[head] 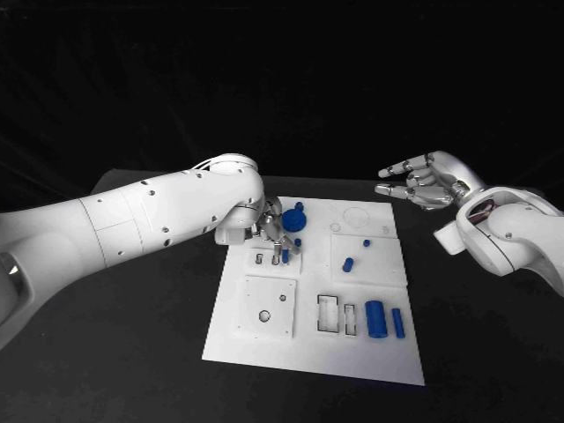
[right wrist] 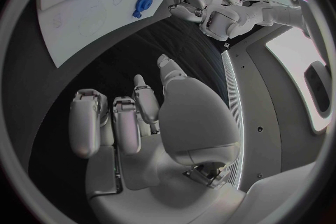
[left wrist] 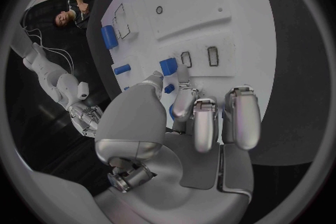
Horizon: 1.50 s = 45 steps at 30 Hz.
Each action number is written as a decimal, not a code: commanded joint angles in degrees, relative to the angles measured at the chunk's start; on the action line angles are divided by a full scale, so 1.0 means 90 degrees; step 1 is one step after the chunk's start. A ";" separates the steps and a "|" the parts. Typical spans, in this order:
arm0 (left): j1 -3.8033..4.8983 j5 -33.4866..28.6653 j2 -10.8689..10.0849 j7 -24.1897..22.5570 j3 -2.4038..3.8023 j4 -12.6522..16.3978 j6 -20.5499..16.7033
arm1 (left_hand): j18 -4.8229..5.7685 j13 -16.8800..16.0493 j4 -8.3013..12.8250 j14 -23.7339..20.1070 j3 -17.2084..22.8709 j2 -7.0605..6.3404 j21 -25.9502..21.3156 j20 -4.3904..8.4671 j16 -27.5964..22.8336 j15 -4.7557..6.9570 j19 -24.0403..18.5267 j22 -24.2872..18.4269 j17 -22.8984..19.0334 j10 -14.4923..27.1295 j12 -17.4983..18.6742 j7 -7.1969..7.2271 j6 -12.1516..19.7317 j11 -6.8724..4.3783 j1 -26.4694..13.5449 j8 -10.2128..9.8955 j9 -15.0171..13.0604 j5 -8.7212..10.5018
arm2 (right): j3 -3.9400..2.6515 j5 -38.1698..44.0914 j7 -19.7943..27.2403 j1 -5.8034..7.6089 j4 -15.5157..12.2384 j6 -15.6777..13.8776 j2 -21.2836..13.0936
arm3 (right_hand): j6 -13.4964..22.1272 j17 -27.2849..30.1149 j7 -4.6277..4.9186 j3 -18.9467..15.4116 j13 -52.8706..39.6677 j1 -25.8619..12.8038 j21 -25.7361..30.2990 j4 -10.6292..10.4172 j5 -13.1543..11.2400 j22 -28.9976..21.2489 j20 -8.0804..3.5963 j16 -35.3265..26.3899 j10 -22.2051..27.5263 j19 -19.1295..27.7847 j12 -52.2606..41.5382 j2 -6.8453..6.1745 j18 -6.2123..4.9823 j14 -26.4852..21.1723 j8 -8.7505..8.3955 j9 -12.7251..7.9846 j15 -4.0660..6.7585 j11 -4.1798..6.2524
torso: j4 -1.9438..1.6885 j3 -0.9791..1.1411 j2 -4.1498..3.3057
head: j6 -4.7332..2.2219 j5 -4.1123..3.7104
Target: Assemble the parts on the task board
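The white task board [head: 359,352] lies in the middle of the black table. My left hand [head: 267,231] hovers low over its far left part and holds nothing, just above a small blue block [left wrist: 168,65], right beside two small rectangular slots [left wrist: 213,56]. A blue gear-like part [head: 293,216] sits just beyond that hand. Two small blue pegs [head: 347,263] lie mid-board. A thick blue cylinder [head: 374,317] and a thinner one [head: 397,322] rest near the front right. My right hand [head: 422,182] hangs open above the table past the board's far right corner, holding nothing.
Raised white plates with holes [head: 267,308] and rectangular cut-outs [head: 330,314] take up the board's near half. Bare black table [head: 129,370] surrounds the board. In the right wrist view the board [right wrist: 77,11], the gear [right wrist: 145,0] and my left hand [right wrist: 183,0] lie beyond my right hand [right wrist: 140,117].
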State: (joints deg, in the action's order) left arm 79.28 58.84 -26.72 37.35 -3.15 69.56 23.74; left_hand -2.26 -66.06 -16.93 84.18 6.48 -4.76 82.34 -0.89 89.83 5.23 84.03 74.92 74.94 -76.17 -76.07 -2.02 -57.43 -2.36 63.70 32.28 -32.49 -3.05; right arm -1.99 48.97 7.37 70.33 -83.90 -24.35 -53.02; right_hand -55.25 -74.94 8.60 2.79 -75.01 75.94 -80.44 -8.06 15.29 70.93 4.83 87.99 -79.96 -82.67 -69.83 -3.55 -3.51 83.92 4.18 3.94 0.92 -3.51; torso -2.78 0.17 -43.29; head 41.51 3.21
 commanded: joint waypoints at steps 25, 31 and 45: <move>-0.0001 -0.0350 -0.0022 0.0058 0.0006 0.0094 0.0159 | 0.0015 0.0008 0.0079 0.0647 0.0705 0.0028 0.0047 0.0057 0.0019 0.0054 0.0374 0.0724 0.1673 -0.0017 0.0008 0.0043 0.0147 0.0006 0.0331 0.0114 -0.0221 0.0022 | -0.0002 0.0001 0.0005 -0.0031 0.0031 0.0099 0.0027 | -0.0001 -0.1331 -0.0015 -0.0034 -0.0179 0.0015 0.0020 0.0007 0.0031 -0.0006 -0.0003 -0.0041 0.0016 0.0026 0.0027 0.0051 -0.0043 0.0588 0.0040 0.0010 0.0012 0.0017 | -0.0004 -0.0008 0.0002 | 0.0022 0.0039; -0.0001 -0.0433 -0.0017 0.0058 0.0006 0.0084 0.0113 | 0.0014 0.0032 0.0167 0.0647 0.0960 0.0101 0.0041 0.0061 0.0019 0.0061 0.0372 0.0725 0.1673 0.0005 0.0032 0.0052 0.0208 -0.0002 0.0584 0.0111 -0.0273 0.0019 | -0.0002 0.0001 0.0005 -0.0033 0.0031 0.0102 0.0030 | -0.0001 -0.1331 -0.0015 -0.0034 -0.0179 0.0015 0.0020 0.0007 0.0031 -0.0006 -0.0003 -0.0041 0.0016 0.0026 0.0027 0.0051 -0.0043 0.0588 0.0040 0.0010 0.0012 0.0017 | 0.0000 -0.0006 0.0002 | 0.0022 0.0037; -0.0001 -0.0487 -0.0020 0.0042 0.0005 0.0080 0.0058 | 0.0013 0.0103 0.0927 0.0647 0.2171 -0.0051 0.0029 0.0081 0.0019 0.0071 0.0371 0.0740 0.1673 0.0086 0.0150 0.0028 0.0451 0.0004 0.1472 0.0010 -0.0379 -0.0824 | -0.0002 -0.0001 0.0009 -0.0034 0.0024 0.0104 0.0026 | -0.0001 -0.1331 -0.0015 -0.0034 -0.0179 0.0015 0.0020 0.0007 0.0031 -0.0006 -0.0003 -0.0041 0.0016 0.0026 0.0027 0.0051 -0.0043 0.0588 0.0040 0.0010 0.0012 0.0017 | 0.0001 -0.0003 0.0003 | 0.0039 0.0034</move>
State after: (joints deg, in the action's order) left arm 79.34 55.12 -26.95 37.76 -3.08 70.20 24.26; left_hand -2.26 -65.15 -12.90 83.97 21.64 -5.40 82.55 -0.48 89.83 5.43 84.03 74.91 74.91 -75.54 -74.83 -1.75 -53.59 -2.35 75.37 32.32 -35.70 -9.77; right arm -2.00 48.89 7.35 70.06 -83.64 -24.08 -52.83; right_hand -55.25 -74.91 8.60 2.79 -75.01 75.94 -80.44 -8.06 15.29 70.93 4.83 87.99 -79.96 -82.67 -69.83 -3.55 -3.51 83.92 4.18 3.94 0.92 -3.51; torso -2.77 0.13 -43.28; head 41.81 3.53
